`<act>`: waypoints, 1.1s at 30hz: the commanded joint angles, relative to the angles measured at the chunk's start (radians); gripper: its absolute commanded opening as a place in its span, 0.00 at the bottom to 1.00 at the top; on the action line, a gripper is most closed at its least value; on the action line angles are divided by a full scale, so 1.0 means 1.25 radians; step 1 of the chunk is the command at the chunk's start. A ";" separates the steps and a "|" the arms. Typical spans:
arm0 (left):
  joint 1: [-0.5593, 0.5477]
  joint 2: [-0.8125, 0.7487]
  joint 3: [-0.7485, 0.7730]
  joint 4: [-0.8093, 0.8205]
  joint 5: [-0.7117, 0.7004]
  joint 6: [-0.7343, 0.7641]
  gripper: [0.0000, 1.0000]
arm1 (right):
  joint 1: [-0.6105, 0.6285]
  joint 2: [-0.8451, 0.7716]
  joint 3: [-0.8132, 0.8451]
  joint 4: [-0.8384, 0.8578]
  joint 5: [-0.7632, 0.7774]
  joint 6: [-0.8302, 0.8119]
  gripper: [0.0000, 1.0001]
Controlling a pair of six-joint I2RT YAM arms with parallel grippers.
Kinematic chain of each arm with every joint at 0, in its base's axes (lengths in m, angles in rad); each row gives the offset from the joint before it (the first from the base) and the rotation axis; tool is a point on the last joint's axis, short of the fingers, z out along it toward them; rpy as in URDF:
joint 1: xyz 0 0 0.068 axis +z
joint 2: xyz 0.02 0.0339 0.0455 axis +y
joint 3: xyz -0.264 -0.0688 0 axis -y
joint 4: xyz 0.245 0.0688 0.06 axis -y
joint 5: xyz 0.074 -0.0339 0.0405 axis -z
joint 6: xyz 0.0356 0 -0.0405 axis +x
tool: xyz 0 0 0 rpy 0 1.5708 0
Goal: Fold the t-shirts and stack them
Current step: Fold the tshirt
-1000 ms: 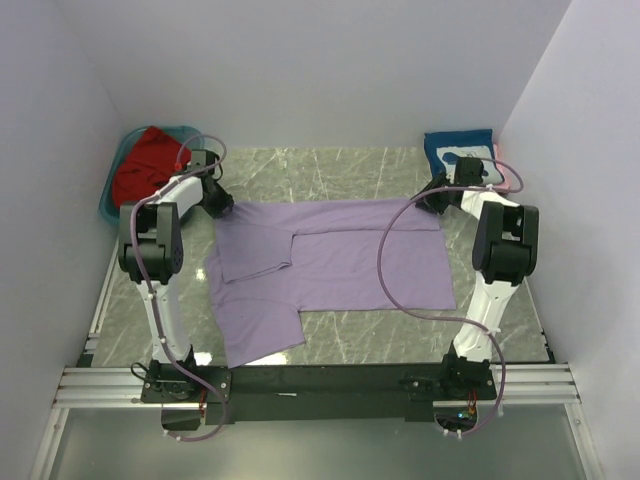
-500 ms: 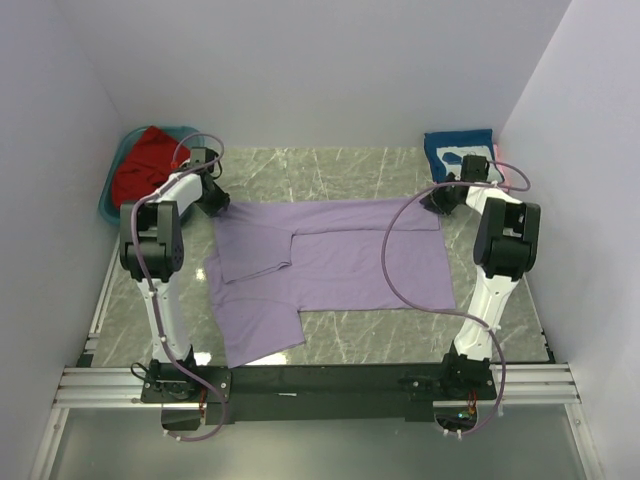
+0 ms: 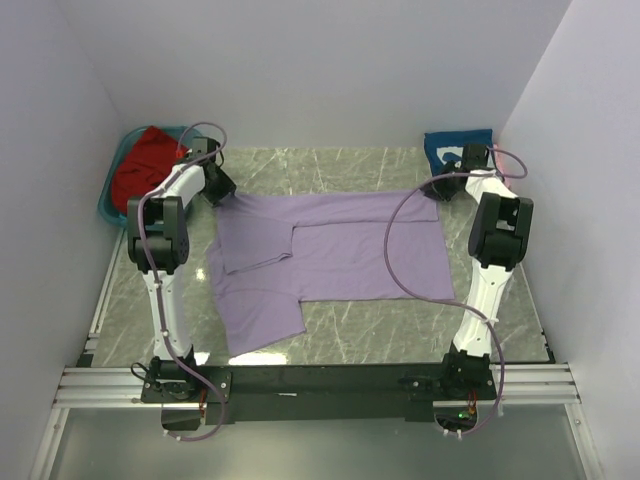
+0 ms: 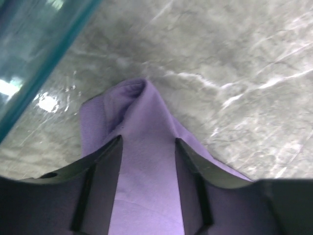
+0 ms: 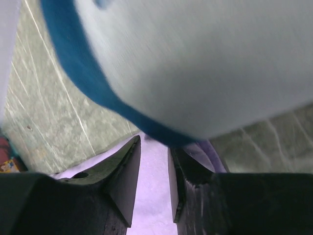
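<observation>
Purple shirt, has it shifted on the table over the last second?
Yes. The purple shirt has slid slightly toward the back wall: its near flap now lies farther from the black base rail than before.

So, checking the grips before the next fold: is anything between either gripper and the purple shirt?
Nothing visible does. The lavender t-shirt lies between the fingers of the left gripper and the right gripper. The navy shirt and teal tub sit beyond them, not in between.
</observation>
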 commanded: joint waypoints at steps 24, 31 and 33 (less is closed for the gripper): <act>-0.104 -0.725 -0.503 -0.155 -0.091 -0.014 0.84 | 0.194 -0.671 -0.521 -0.107 0.253 -0.150 0.64; -0.118 -0.884 -0.767 -0.162 -0.106 -0.038 0.74 | 0.294 -0.888 -0.750 -0.106 0.303 -0.137 0.65; -0.118 -0.886 -0.815 -0.130 -0.096 -0.043 0.71 | 0.294 -0.943 -0.816 -0.102 0.319 -0.137 0.65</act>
